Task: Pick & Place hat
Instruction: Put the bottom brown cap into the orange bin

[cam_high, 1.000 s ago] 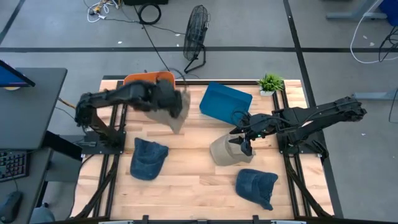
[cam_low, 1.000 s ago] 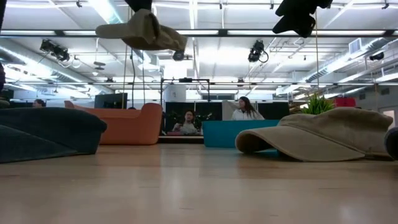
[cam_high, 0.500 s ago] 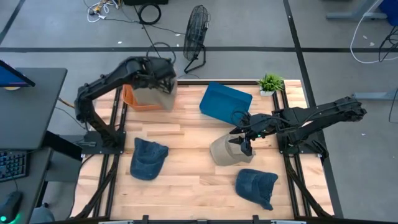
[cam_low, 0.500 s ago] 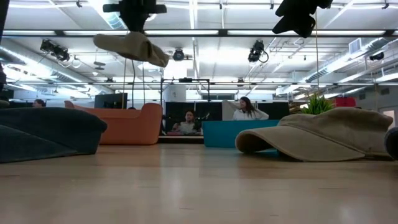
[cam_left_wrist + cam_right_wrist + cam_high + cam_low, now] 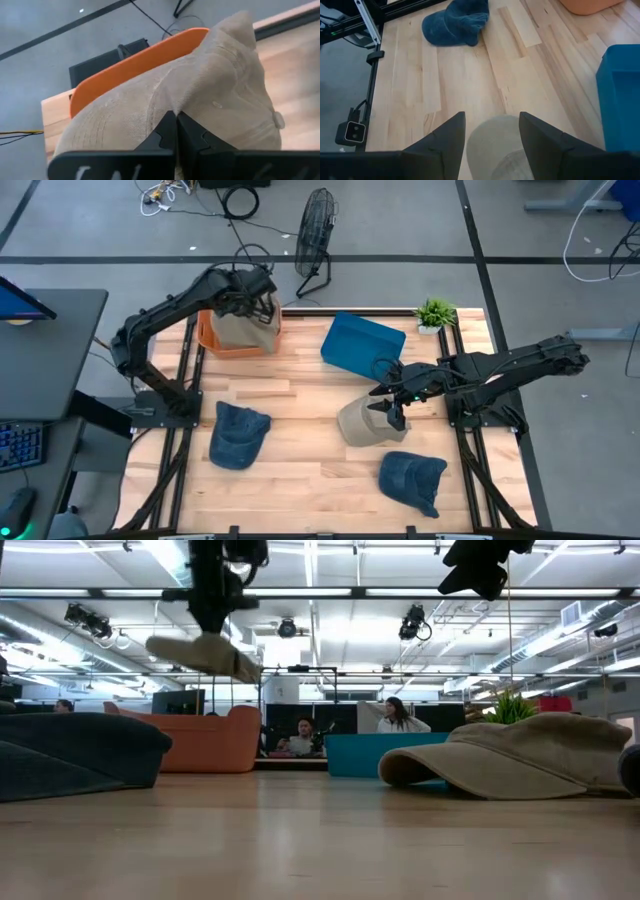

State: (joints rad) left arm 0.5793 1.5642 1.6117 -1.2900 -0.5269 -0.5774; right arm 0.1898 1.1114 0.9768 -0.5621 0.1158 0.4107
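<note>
A: Worktop (image 5: 300,470) status?
B: Orange bin (image 5: 205,332) at the far left corner; left hand (image 5: 250,305) is clamped on a tan hat (image 5: 243,330), hanging over that bin.
A: Right hand (image 5: 385,412)?
B: Fingers apart, above a second tan hat (image 5: 358,426) just right of the middle.

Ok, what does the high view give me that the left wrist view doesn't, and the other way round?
Only the high view shows the two dark blue denim caps, the blue rectangular bin, the small green plant and the right tool open above a second beige cap. Only the left wrist view shows the left tool pinched shut on fabric. Both show the beige cotton cap over the orange plastic bin.
</note>
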